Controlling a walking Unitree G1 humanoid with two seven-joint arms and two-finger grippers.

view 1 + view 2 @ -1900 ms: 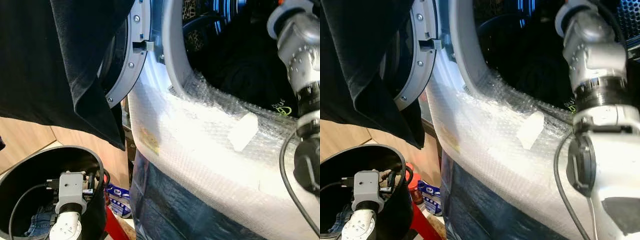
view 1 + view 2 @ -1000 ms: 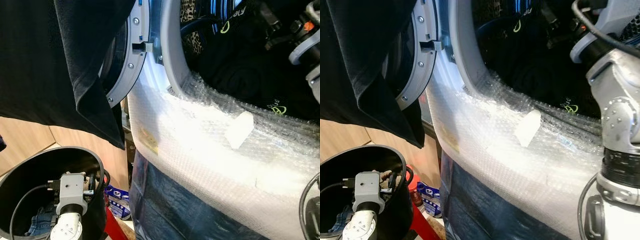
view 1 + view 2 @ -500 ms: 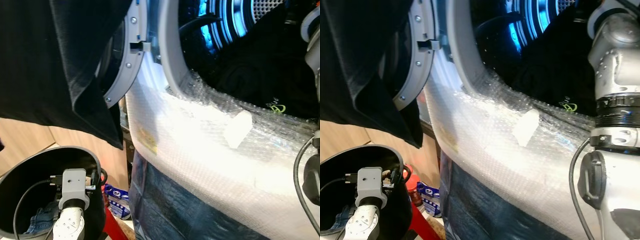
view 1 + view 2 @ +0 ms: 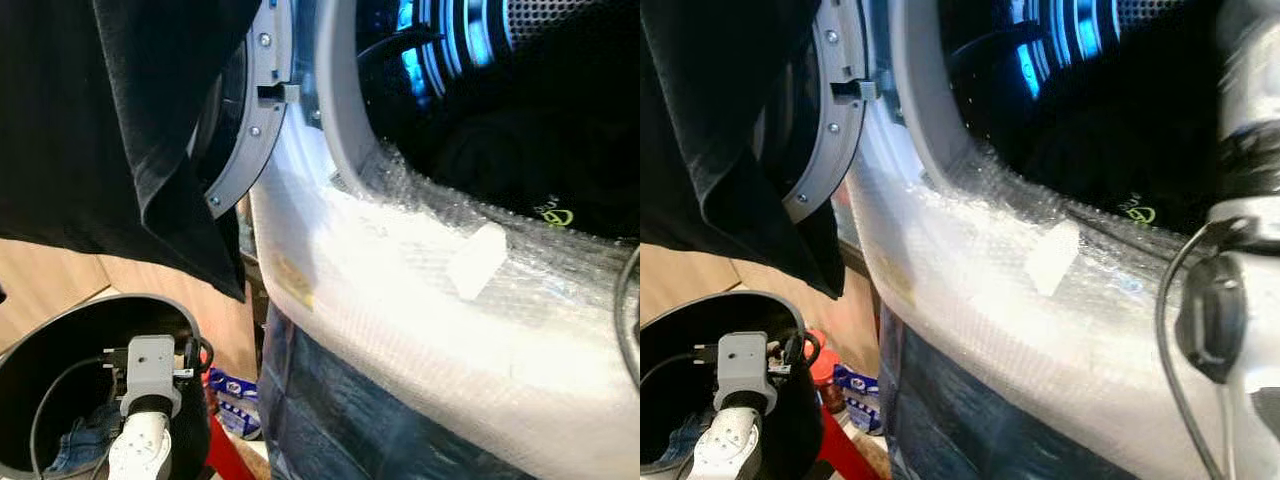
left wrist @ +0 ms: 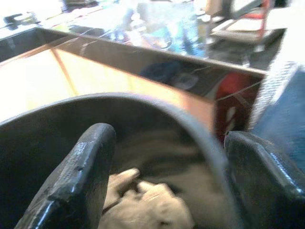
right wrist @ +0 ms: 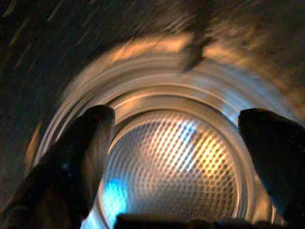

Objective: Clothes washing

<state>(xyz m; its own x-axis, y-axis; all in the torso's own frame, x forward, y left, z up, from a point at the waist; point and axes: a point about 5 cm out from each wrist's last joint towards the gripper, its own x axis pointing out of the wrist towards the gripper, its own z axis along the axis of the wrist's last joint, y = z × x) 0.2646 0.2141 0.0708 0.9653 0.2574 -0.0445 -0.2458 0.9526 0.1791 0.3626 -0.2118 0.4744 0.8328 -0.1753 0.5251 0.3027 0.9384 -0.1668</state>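
The washer's round opening stands open, with dark clothes bearing a green logo heaped in the blue-lit drum. A black garment hangs over the open door. My right arm is blurred at the right, beside the opening. Its gripper is open and empty, facing the perforated drum wall. My left wrist reaches into a black bucket holding jeans. The left gripper is open over the bucket rim, above a beige cloth.
Bubble wrap covers the washer's front below the opening, with dark blue film under it. A blue-and-white packet and a red object sit between bucket and washer. A wooden panel stands behind the bucket.
My right arm has moved up and toward the right, leaving the dark clothes in the drum. The left wrist has shifted slightly in the bucket.
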